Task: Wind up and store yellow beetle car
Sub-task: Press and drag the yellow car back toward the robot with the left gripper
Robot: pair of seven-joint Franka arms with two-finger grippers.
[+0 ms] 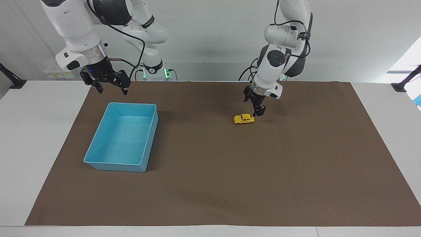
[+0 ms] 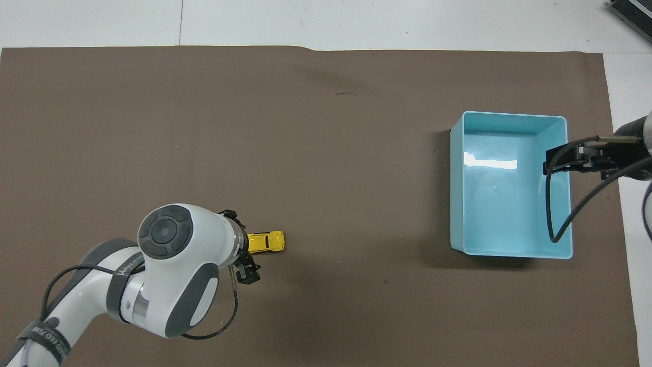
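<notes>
The left gripper [image 1: 256, 107] hangs low over the brown mat [image 1: 296, 171], its jaws spread and holding nothing. It sits just above the end of the yellow beetle car [image 1: 243, 118] that points toward the left arm's end of the table. From the facing camera one black fingertip seems to reach almost down to the car's roofline; I cannot tell whether it touches. From overhead the left gripper [image 2: 243, 257] and its white wrist cover that same end of the yellow beetle car [image 2: 267, 241], so only the part toward the bin shows.

The car stands on its wheels on the mat, lengthwise along the table, right under the left gripper and well apart from everything else.

The right gripper [image 1: 107, 81] waits in the air with its fingers released and empty, up over the edge of the blue bin [image 1: 98, 144] toward the right arm's end of the table. Seen from overhead, the right gripper [image 2: 578, 158] overlaps the rim of the blue bin [image 2: 457, 204] on the side toward the right arm's end of the table. The bin rests open side up on the mat below it, with nothing inside.
</notes>
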